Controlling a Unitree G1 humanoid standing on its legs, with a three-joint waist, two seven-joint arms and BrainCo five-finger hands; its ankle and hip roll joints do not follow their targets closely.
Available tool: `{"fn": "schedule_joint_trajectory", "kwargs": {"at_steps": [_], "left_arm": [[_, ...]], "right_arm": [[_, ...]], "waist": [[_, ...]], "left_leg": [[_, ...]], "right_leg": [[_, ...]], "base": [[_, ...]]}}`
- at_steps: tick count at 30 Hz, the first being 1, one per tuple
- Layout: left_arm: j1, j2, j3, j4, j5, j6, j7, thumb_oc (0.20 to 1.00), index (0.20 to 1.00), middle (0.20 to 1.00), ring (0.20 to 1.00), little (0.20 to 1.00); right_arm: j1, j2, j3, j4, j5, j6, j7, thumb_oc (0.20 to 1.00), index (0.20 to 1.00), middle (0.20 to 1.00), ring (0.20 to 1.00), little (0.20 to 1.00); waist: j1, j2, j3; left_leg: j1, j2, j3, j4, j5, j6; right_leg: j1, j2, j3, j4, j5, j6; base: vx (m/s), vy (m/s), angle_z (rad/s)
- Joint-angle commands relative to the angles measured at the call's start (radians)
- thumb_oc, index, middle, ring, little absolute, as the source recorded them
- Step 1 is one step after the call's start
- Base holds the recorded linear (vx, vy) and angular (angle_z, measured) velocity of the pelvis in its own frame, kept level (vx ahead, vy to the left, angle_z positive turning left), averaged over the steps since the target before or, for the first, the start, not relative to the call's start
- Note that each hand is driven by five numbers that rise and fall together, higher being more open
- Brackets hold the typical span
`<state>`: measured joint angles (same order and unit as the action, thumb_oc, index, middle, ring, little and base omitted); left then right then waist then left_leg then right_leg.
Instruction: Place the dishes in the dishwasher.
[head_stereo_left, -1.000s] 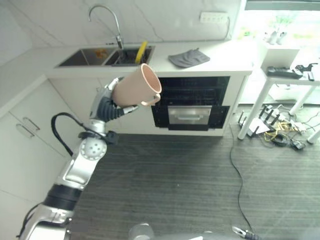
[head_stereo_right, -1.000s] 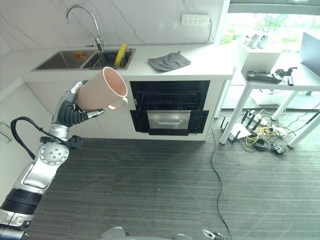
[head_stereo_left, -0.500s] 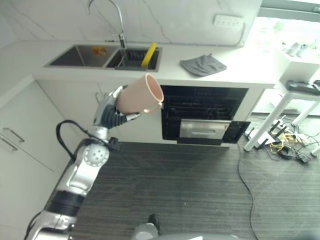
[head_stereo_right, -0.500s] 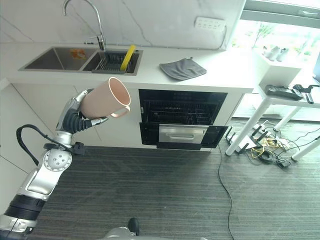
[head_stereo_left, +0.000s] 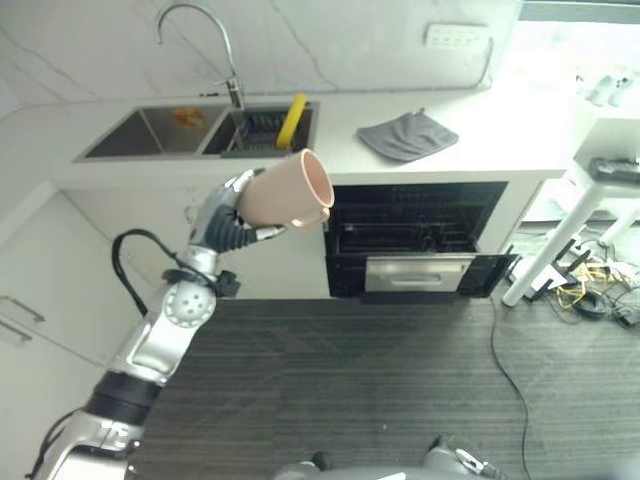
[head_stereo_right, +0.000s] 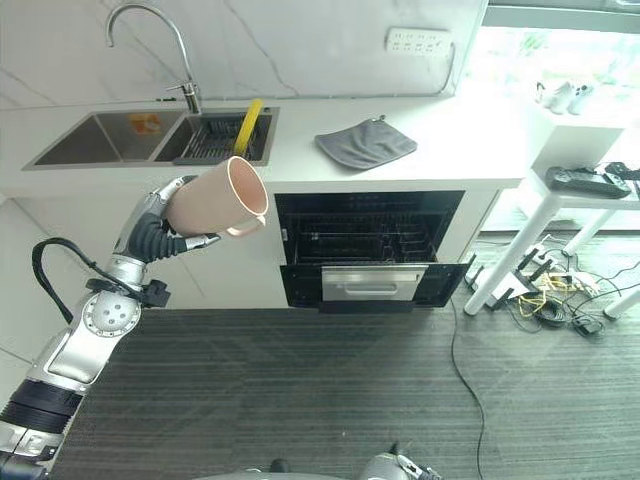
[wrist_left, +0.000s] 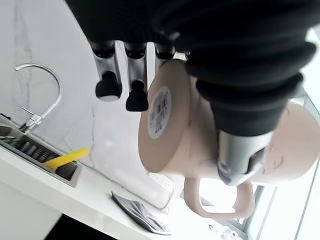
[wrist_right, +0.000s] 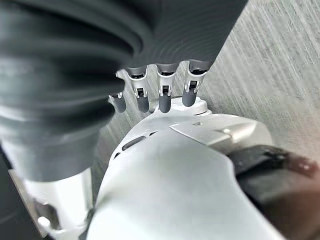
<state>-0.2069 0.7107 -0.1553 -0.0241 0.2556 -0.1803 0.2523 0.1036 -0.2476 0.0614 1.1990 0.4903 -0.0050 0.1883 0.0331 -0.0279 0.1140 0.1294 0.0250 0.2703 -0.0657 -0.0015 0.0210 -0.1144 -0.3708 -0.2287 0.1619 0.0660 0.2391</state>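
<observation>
While the left hand clasped the pink mug on its side, mouth toward three o'clock, the open dishwasher sat at four o'clock from it under the counter. From the left wrist, thumb and fingers wrapped the mug's base. From the right wrist, the right hand hung with relaxed fingers, holding nothing.
</observation>
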Motion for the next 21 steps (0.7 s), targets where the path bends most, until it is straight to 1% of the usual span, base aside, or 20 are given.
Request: {"fn": "schedule_joint_trajectory", "kwargs": {"at_steps": [1,2,5,6,8,9,10,12,13,14,15,16,17,19,20,21], "left_arm": [[-0.09,0.011,0.043,-0.059,-0.004,-0.03,0.028,0.2,0.2,0.2,0.2,0.2],[-0.085,0.006,0.043,-0.064,-0.003,-0.014,0.032,0.2,0.2,0.2,0.2,0.2],[-0.067,-0.006,0.052,-0.076,0.015,0.0,0.053,0.2,0.2,0.2,0.2,0.2],[-0.051,-0.007,0.069,-0.086,0.02,0.011,0.066,0.2,0.2,0.2,0.2,0.2],[-0.041,-0.001,0.084,-0.088,0.016,0.022,0.079,0.2,0.2,0.2,0.2,0.2],[-0.033,0.002,0.094,-0.088,0.016,0.03,0.093,0.2,0.2,0.2,0.2,0.2],[-0.032,0.004,0.096,-0.087,0.014,0.033,0.098,0.2,0.2,0.2,0.2,0.2],[-0.025,0.006,0.109,-0.082,0.007,0.046,0.122,0.2,0.2,0.2,0.2,0.2],[-0.02,0.007,0.116,-0.08,0.001,0.048,0.129,0.2,0.2,0.2,0.2,0.2],[-0.017,0.005,0.12,-0.077,-0.007,0.05,0.136,0.2,0.2,0.2,0.2,0.2],[-0.028,-0.001,0.112,-0.066,-0.006,0.053,0.136,0.2,0.2,0.2,0.2,0.2],[-0.03,-0.002,0.11,-0.064,-0.005,0.054,0.138,0.2,0.2,0.2,0.2,0.2],[-0.032,-0.007,0.105,-0.061,0.002,0.056,0.142,0.2,0.2,0.2,0.2,0.2],[-0.033,-0.013,0.099,-0.063,0.007,0.057,0.154,0.2,0.2,0.2,0.2,0.2],[-0.031,-0.017,0.095,-0.068,0.009,0.06,0.161,0.2,0.2,0.2,0.2,0.2],[-0.024,-0.022,0.092,-0.079,0.012,0.064,0.168,0.2,0.2,0.2,0.2,0.2]], "right_arm": [[0.007,0.001,-0.02,0.015,-0.013,0.001,-0.001,1.0,1.0,1.0,1.0,1.0],[0.006,0.002,-0.013,0.022,-0.019,0.002,-0.003,1.0,1.0,1.0,1.0,1.0],[-0.008,-0.004,0.005,0.016,-0.017,0.018,-0.009,1.0,1.0,1.0,1.0,1.0],[-0.018,-0.012,0.02,0.009,-0.024,0.025,-0.01,1.0,1.0,1.0,1.0,1.0],[-0.029,-0.024,0.029,0.007,-0.011,0.031,-0.009,1.0,1.0,1.0,1.0,1.0],[-0.035,-0.035,0.036,0.004,-0.008,0.037,-0.003,1.0,1.0,1.0,1.0,1.0],[-0.038,-0.04,0.039,0.004,-0.009,0.038,-0.001,1.0,1.0,1.0,1.0,1.0],[-0.047,-0.059,0.049,0.005,-0.034,0.041,0.015,1.0,1.0,1.0,1.0,1.0],[-0.048,-0.067,0.048,0.009,-0.044,0.04,0.02,1.0,1.0,1.0,1.0,1.0],[-0.046,-0.077,0.045,0.017,-0.052,0.038,0.02,1.0,1.0,1.0,1.0,1.0],[-0.038,-0.089,0.031,0.028,-0.055,0.035,0.02,1.0,1.0,1.0,1.0,1.0],[-0.037,-0.091,0.027,0.031,-0.058,0.033,0.021,1.0,1.0,1.0,1.0,1.0],[-0.036,-0.092,0.02,0.042,-0.072,0.029,0.023,1.0,1.0,1.0,1.0,1.0],[-0.033,-0.092,0.012,0.052,-0.083,0.021,0.022,1.0,1.0,1.0,1.0,1.0],[-0.032,-0.092,0.009,0.055,-0.084,0.019,0.021,1.0,1.0,1.0,1.0,1.0],[-0.027,-0.091,0.007,0.058,-0.086,0.016,0.022,1.0,1.0,1.0,1.0,1.0]], "waist": [[-0.009,0.024,-0.021],[-0.007,0.021,-0.027],[-0.007,0.016,-0.034],[-0.005,0.012,-0.036],[-0.003,0.008,-0.036],[-0.004,0.008,-0.035],[-0.004,0.009,-0.034],[-0.006,0.012,-0.028],[-0.008,0.013,-0.025],[-0.014,0.018,-0.021],[-0.022,0.029,-0.015],[-0.023,0.031,-0.013],[-0.024,0.04,-0.008],[-0.024,0.055,-0.001],[-0.021,0.064,0.001],[-0.015,0.071,0.005]], "left_leg": [[-0.001,0.012,-0.009,0.079,-0.106,-0.003],[-0.001,0.033,-0.009,0.106,-0.113,-0.013],[-0.003,0.066,-0.026,0.16,-0.125,-0.032],[-0.013,0.085,-0.033,0.208,-0.133,-0.046],[-0.028,0.099,-0.038,0.257,-0.138,-0.056],[-0.05,0.117,-0.044,0.315,-0.122,-0.066],[-0.06,0.124,-0.046,0.34,-0.109,-0.07],[-0.109,0.147,-0.052,0.459,-0.06,-0.087],[-0.132,0.153,-0.045,0.506,-0.047,-0.092],[-0.171,0.176,-0.03,0.572,-0.015,-0.105],[-0.212,0.206,-0.007,0.578,0.028,-0.117],[-0.215,0.205,-0.002,0.568,0.03,-0.117],[-0.213,0.197,0.006,0.516,0.038,-0.116],[-0.203,0.208,0.016,0.39,0.086,-0.129],[-0.206,0.217,0.009,0.319,0.111,-0.137],[-0.196,0.217,-0.006,0.227,0.156,-0.15]], "right_leg": [[0.012,0.052,0.009,0.044,0.043,-0.004],[0.035,0.067,-0.007,0.018,0.017,-0.009],[0.05,0.109,-0.005,0.008,-0.029,-0.024],[0.064,0.135,-0.005,0.006,-0.052,-0.045],[0.075,0.157,-0.003,0.009,-0.069,-0.065],[0.081,0.176,-0.001,0.015,-0.086,-0.084],[0.084,0.183,0.0,0.018,-0.094,-0.093],[0.092,0.212,0.004,0.029,-0.124,-0.128],[0.097,0.22,0.003,0.03,-0.134,-0.14],[0.108,0.234,-0.005,0.027,-0.144,-0.158],[0.133,0.255,-0.022,0.017,-0.156,-0.172],[0.139,0.258,-0.023,0.014,-0.157,-0.173],[0.153,0.267,-0.023,0.009,-0.16,-0.171],[0.177,0.277,-0.027,-0.005,-0.17,-0.167],[0.185,0.281,-0.027,-0.013,-0.172,-0.161],[0.201,0.279,-0.025,-0.027,-0.171,-0.152]], "base": [[0.36,-0.319,0.39],[0.34,-0.316,0.34],[0.3,-0.283,0.01],[0.3,-0.277,-0.23],[0.26,-0.259,-0.27],[0.17,-0.183,-0.22],[0.18,-0.203,-0.17],[0.18,-0.184,-0.17],[0.2,-0.164,-0.13],[0.25,-0.118,-0.08],[0.22,-0.06,0.04],[0.21,0.047,0.17],[0.16,0.123,0.18],[0.17,0.18,0.13],[0.18,0.255,0.11],[0.19,0.294,0.15]]}}
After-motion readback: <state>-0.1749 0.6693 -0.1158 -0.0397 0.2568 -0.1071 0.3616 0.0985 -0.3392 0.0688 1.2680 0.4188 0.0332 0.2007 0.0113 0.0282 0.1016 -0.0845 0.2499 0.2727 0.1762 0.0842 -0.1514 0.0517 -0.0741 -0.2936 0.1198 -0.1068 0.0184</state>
